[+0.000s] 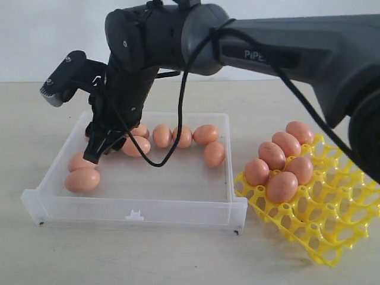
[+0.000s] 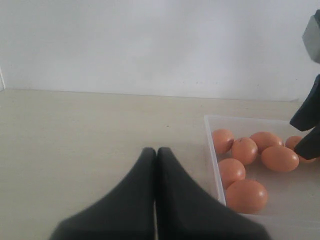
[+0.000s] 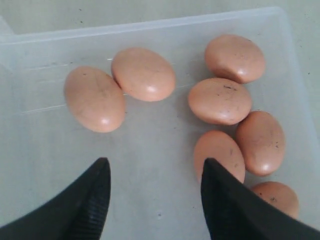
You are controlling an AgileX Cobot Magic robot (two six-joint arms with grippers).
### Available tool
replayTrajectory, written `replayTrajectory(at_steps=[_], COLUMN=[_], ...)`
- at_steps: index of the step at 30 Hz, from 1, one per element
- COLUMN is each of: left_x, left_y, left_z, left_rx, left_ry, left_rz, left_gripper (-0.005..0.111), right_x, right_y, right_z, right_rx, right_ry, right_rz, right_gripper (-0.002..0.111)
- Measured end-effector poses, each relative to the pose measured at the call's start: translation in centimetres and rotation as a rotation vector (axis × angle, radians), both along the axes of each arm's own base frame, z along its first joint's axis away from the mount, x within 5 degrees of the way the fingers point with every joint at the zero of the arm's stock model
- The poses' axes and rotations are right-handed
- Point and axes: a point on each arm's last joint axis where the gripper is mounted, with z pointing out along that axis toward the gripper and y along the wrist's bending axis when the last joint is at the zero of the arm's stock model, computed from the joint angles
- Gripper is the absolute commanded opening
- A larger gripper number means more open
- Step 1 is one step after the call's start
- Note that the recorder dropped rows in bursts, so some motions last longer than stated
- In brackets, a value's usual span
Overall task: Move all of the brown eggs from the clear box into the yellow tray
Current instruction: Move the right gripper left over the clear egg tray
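I see speckled brown eggs under my spread right tool, left tool clenched empty, arm hiding some.

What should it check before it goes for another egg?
1. Is the right gripper open? ok.
2. Nothing between its jaws? ok.
3. Lined up over one egg? not ok: it is above bare floor of the clear box, and the nearest egg sits beside one finger.
4. More eggs waiting in the box? ok, several.
5. Free cups in the yellow tray? ok.
6. Is the left gripper shut and outside the box? ok.
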Motion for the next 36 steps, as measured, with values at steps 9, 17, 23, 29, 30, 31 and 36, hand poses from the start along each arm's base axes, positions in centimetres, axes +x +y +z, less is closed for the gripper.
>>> replayTrajectory(at_steps=[9,17,23,29,30,31,36], left_x=[0.0,0.0,0.0,0.0,0.0,0.0,0.0], left_y=[0.0,0.0,0.0,0.0,0.0,0.0,0.0], left_z=[0.0,0.0,0.0,0.0,0.0,0.0,0.0], left_rx=[0.000,0.000,0.000,0.000,0.000,0.000,0.000], left_ry=[0.000,0.000,0.000,0.000,0.000,0.000,0.000], left_rz=[0.000,0.000,0.000,0.000,0.000,0.000,0.000], left_gripper=[-0.004,-0.004,-0.004,-0.004,-0.004,-0.004,-0.004], right_x=[2.1,3.5,4.2,4.2,4.2,4.2,4.4], right_y=[0.1,-0.1,-0.8,-1.0,-1.0,-1.0,-1.1], right_z=[-4.3,-6.4,-6.5,-7.1,-7.1,-7.3,-7.3], right_rx=[-0.042,-0.037,-0.071,-0.107,-0.110,-0.113,-0.117], right_ry=[-0.039,-0.077,-0.097,-0.089,-0.089,-0.088,-0.093], right_rz=[0.023,0.017,0.017,0.025,0.026,0.025,0.028], right_gripper=[0.052,0.052,0.052,0.048,0.045,0.039,0.036])
